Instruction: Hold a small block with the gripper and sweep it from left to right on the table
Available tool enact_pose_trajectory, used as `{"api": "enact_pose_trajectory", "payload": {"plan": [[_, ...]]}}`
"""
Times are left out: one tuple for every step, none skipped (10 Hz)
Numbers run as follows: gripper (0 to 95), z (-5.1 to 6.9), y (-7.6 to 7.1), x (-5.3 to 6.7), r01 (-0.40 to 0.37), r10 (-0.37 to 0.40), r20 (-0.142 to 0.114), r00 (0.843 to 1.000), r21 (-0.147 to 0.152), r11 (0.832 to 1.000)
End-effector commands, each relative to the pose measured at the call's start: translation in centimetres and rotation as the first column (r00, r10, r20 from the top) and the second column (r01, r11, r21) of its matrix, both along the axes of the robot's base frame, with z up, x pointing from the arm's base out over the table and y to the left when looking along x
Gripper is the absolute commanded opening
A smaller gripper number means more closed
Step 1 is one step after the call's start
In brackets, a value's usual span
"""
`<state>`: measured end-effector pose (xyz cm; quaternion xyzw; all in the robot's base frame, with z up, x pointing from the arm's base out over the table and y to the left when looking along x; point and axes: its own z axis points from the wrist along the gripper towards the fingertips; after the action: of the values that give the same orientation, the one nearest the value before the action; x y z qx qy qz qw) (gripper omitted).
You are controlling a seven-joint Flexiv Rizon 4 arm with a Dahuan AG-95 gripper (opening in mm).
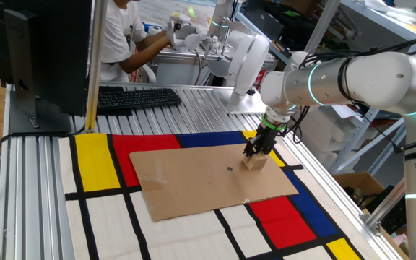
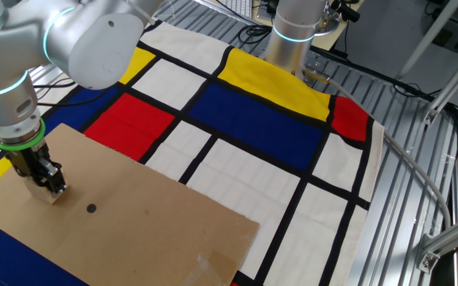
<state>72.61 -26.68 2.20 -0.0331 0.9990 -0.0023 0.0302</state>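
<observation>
The small block, a light tan wooden cube, rests on the brown cardboard sheet near its far right edge. My gripper reaches down from the white and silver arm, its black fingers shut on the block's upper part. In the other fixed view the block peeks out below the gripper at the cardboard's left side, close to a small dark dot. The table is a slatted aluminium frame covered by a red, yellow, blue and white mat.
A black keyboard and monitor stand at the table's far left. A person works behind it, beside a second white robot. A robot base stands at the mat's edge in the other fixed view.
</observation>
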Motion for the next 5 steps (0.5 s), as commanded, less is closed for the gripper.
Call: {"api": "enact_pose_trajectory", "payload": {"plan": [[0.0, -0.1, 0.1, 0.05, 0.004, -0.004, -0.003, 1.0, 0.0, 1.0], [0.0, -0.1, 0.23, 0.11, 0.003, -0.003, -0.003, 1.0, -0.006, 1.0], [0.0, -0.06, 0.34, 0.17, 0.002, -0.003, -0.005, 1.0, -0.009, 1.0], [0.0, -0.06, 0.43, 0.21, 0.003, -0.003, -0.004, 1.0, -0.006, 1.0], [0.0, -0.1, 0.56, 0.21, 0.003, -0.003, -0.007, 1.0, -0.006, 1.0]]}}
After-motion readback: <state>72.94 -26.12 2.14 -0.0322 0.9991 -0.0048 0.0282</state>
